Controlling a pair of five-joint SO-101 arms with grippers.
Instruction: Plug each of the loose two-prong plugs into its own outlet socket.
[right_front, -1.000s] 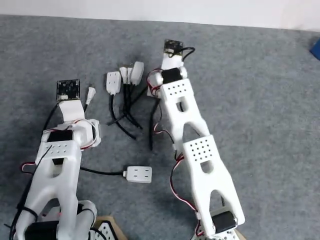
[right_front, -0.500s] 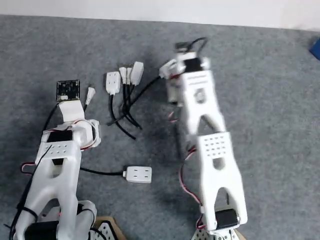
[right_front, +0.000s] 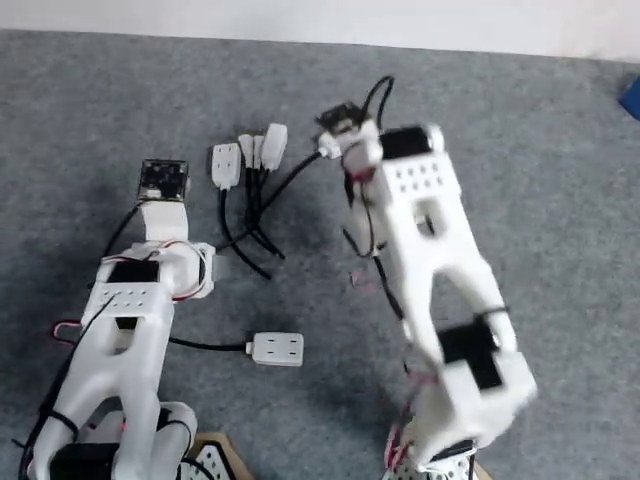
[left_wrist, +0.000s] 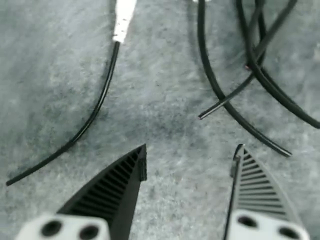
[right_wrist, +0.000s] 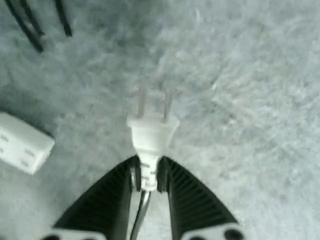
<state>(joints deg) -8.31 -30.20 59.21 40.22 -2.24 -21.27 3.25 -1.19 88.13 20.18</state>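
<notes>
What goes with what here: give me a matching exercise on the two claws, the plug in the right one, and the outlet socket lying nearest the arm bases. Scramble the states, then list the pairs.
Things
1. left claw
2. right claw
3. white plug
4. outlet socket

States
A. lying flat on the grey carpet, nothing gripping it
B. open, nothing between its fingers
C. gripped by its body, both prongs pointing away from the claw
D. shut on a plug

Pairs: 1-B, 2-D, 3-C, 4-A
</notes>
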